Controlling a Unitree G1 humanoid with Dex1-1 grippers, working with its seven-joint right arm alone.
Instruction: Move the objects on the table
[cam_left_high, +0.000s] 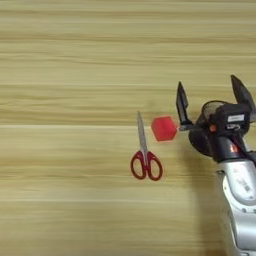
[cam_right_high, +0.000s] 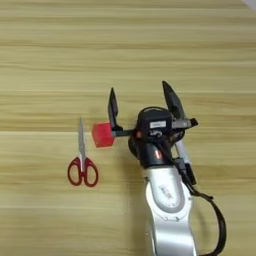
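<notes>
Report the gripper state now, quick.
Right gripper: open, fingers spread wide, holding nothing. The red cube sits on the table just outside its left finger.

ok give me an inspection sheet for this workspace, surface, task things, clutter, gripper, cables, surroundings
Surface: light wood-grain table, fills the view.
Job's things: red cube lies on the table just right of the scissors, apart from the gripper's left finger. Black marker pen lies right of the arm, partly hidden by it.
Clutter: red-handled scissors, closed, blades pointing away from the robot. A dark round object under the gripper, mostly hidden.
Grippers: right gripper open, fingers spread wide, holding nothing.
Cables: black cable loops along the silver forearm's right side.
Surroundings: nothing seen beyond the table.
</notes>
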